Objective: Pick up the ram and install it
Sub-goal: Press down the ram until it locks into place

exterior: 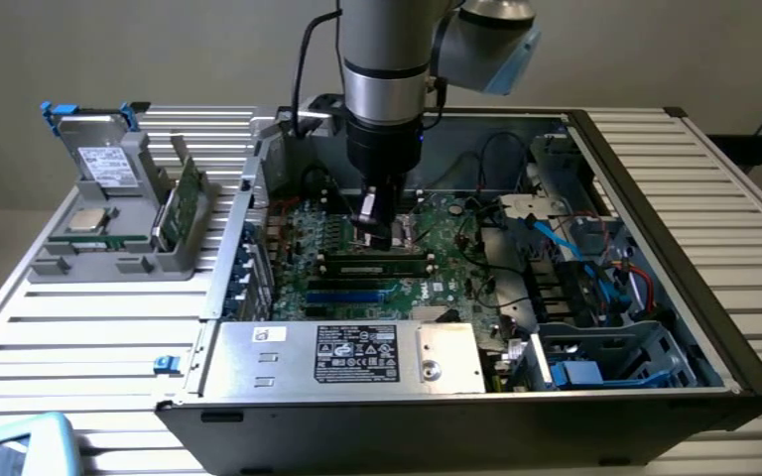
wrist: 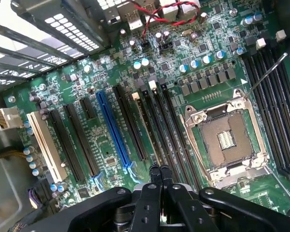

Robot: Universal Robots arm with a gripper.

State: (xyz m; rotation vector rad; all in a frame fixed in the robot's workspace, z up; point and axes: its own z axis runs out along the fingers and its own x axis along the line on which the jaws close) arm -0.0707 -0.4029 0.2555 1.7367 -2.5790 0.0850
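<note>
My gripper hangs inside the open computer case, low over the green motherboard. In the wrist view its fingertips are pressed together with nothing between them, just above the row of long black slots beside the bare processor socket. A long dark stick with a green face appears to stand in one of those slots, just in front of the gripper. The ram, a thin green board, stands upright in the grey rack on the exterior view's left, well apart from the gripper.
The grey rack also holds a boxy drive and a small square chip. The case walls, power supply, drive cage and loose cables crowd the motherboard. A blue slot lies beside the black ones.
</note>
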